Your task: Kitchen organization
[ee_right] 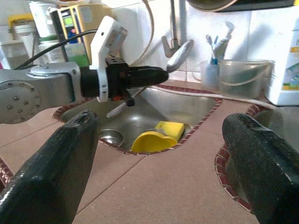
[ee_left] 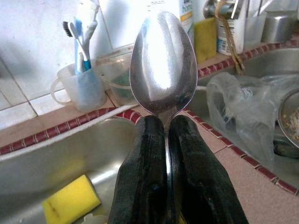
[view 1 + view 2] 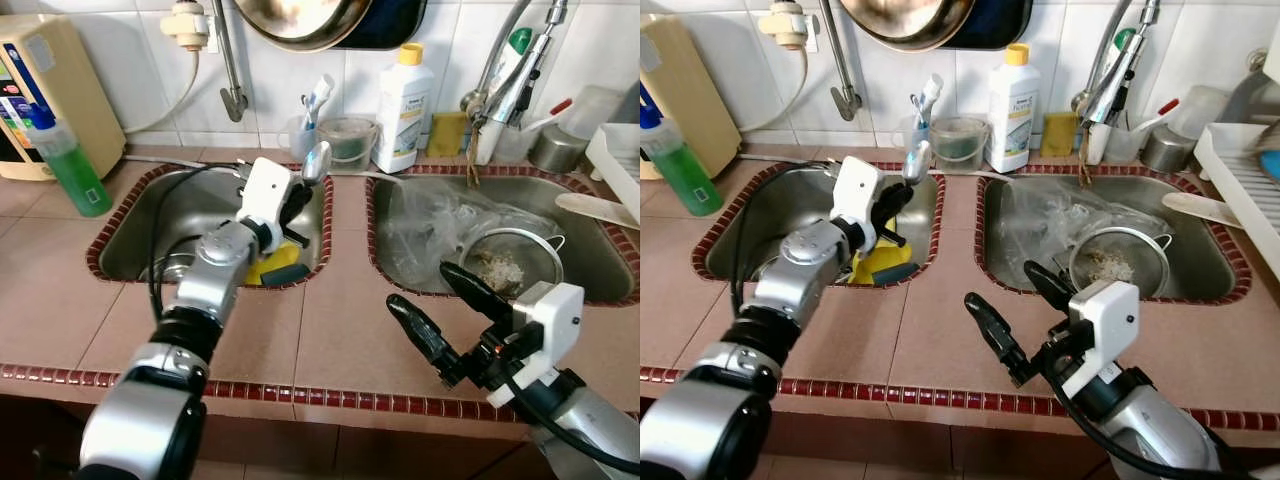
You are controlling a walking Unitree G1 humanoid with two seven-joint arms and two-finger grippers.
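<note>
Left gripper [image 2: 166,135] fingers pinched on shiny steel spoon [image 2: 162,60] at its neck, bowl upward above the left steel sink [image 3: 140,235], probably lifted for putting away. Right gripper [image 3: 455,305] fingers wide apart, empty, over tiled table [image 3: 340,330].

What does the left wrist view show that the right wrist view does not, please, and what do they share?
Left wrist alone: the left hand shut on the spoon seen close up, and the plastic bag. Right wrist alone: the left arm from the side, the right hand open, and the faucet. Both: the yellow sponge and the toothbrush cup.
</note>
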